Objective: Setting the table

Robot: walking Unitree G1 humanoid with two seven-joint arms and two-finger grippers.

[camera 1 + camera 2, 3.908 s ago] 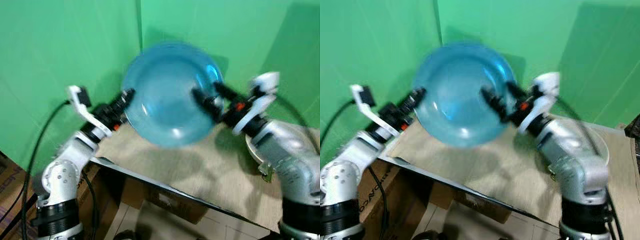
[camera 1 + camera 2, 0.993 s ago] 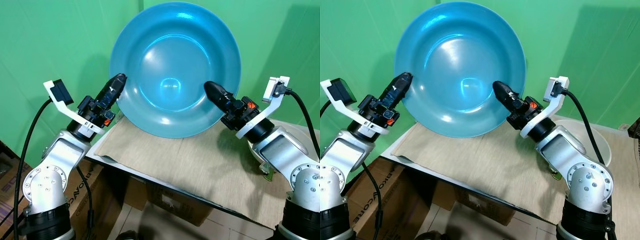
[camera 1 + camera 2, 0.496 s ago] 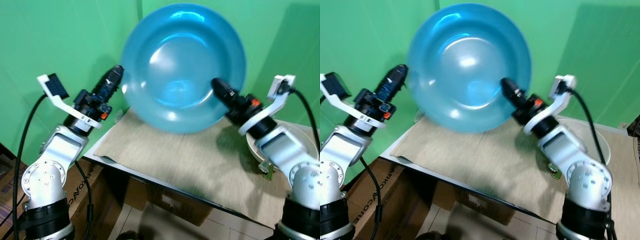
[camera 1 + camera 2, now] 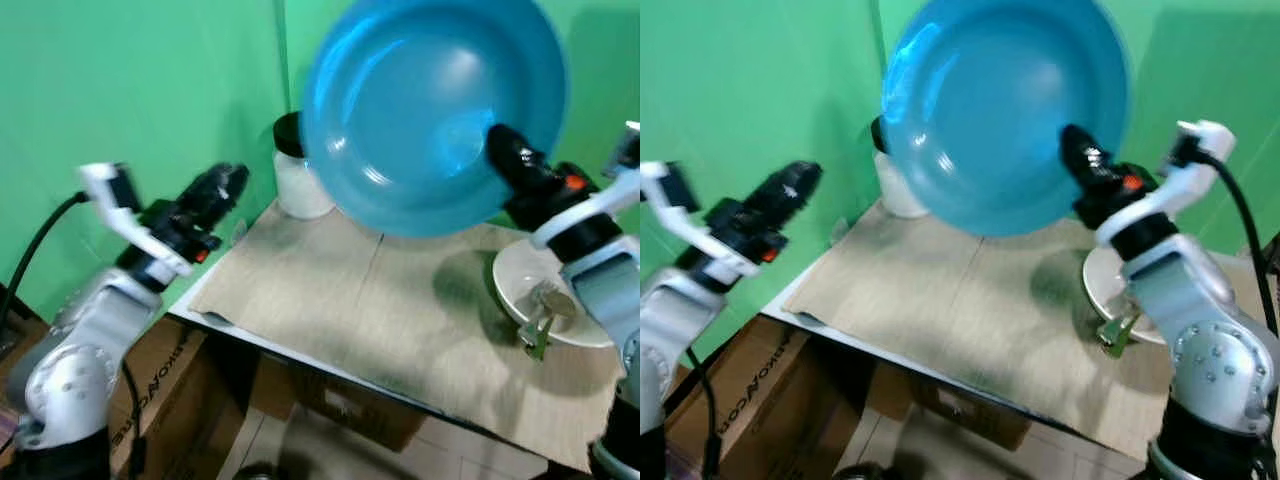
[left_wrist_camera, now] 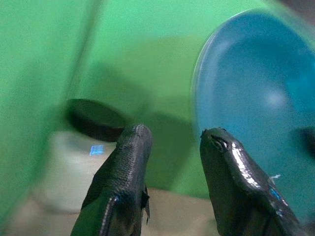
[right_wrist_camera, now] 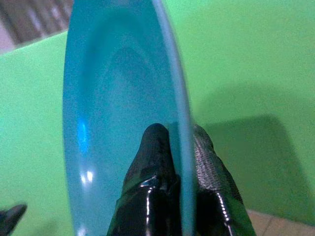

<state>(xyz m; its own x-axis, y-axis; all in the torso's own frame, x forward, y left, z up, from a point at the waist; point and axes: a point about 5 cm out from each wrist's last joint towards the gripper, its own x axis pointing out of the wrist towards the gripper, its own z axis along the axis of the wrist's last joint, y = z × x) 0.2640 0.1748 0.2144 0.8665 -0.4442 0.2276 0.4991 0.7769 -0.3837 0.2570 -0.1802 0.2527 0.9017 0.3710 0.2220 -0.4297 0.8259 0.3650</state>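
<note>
Right pincer (image 4: pixel 1072 145) is pinching the rim of the big round blue plastic bowl (image 4: pixel 1005 110), holding it upright above the wood-grain surface (image 4: pixel 970 290), presumably to clear everything before setting it down, while the left pincer (image 4: pixel 232 180) hangs spread and empty off to the side.

The bowl (image 4: pixel 430 110) hung above the counter (image 4: pixel 400 310), clamped at its right rim by the right gripper (image 4: pixel 1080 160). A jar (image 4: pixel 295 175) stood behind-left, a dish (image 4: pixel 545 290) lay right (under that arm), and the left gripper (image 4: pixel 215 195) hovered apart, left.
</note>
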